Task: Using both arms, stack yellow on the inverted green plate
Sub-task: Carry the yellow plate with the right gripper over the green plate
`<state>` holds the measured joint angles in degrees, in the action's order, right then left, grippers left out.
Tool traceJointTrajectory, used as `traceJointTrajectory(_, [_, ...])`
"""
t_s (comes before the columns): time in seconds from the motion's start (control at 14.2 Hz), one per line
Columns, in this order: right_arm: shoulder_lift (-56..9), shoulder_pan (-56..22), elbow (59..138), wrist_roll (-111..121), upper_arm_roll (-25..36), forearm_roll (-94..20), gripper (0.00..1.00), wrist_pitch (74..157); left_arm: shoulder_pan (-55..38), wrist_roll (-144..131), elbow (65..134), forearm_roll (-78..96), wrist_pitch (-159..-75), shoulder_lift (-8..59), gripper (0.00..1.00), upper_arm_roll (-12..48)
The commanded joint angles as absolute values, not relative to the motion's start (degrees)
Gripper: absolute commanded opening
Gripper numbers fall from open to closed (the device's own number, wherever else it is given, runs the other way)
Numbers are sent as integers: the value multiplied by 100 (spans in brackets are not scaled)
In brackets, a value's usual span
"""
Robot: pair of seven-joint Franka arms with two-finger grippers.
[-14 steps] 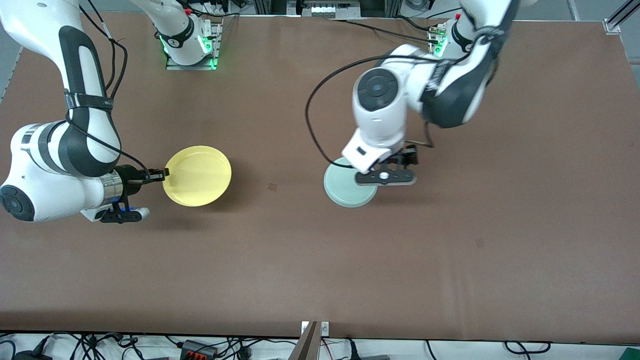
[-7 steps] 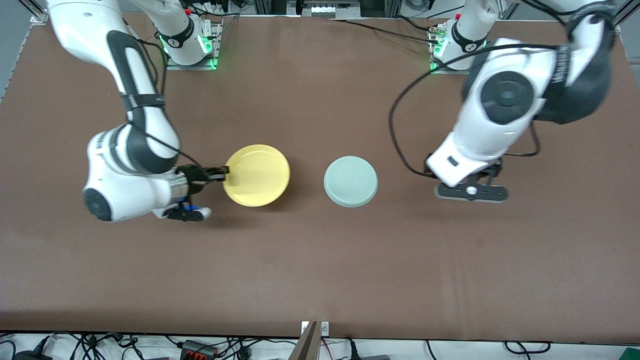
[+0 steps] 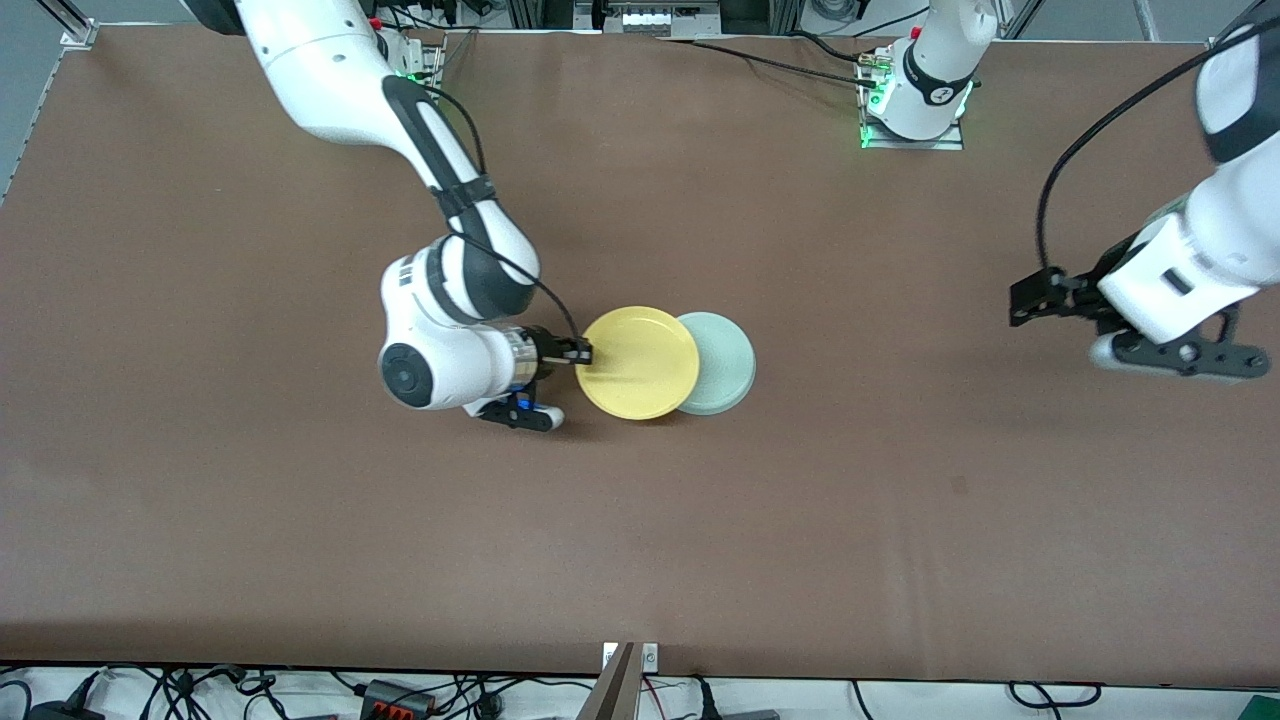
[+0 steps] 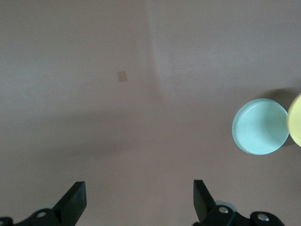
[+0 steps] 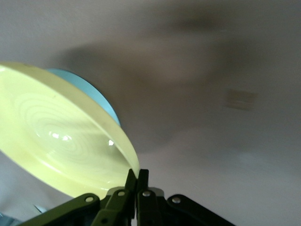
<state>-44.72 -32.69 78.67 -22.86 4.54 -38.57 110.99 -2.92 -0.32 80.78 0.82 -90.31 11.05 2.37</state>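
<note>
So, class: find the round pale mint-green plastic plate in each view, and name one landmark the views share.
Front view: the round pale mint-green plastic plate lies mid-table, partly under the round bright-yellow plastic plate.
Left wrist view: at the picture's right edge, yellow rim beside it.
Right wrist view: a blue-green sliver past the yellow rim.
Shared landmark: the yellow plate, gripped by the right end effector.

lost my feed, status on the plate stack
Right gripper shut on yellow plate, carrying it partly over inverted green plate. Left gripper open, off toward its table end. Nothing in the way.
</note>
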Motion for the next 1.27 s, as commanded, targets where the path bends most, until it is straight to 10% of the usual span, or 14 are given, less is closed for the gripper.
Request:
traceJointTrajectory(0.0, [-4631,-3558,7787,-2645,518,-4200,0,11608,-325,176,9672,141,-10024,-155,100,27])
traceJointTrajectory(1.2, [-5098,-4122,7506,-3305,501,-4359,0,11971,-308,501,9896,-308,-9818,-229,100,123])
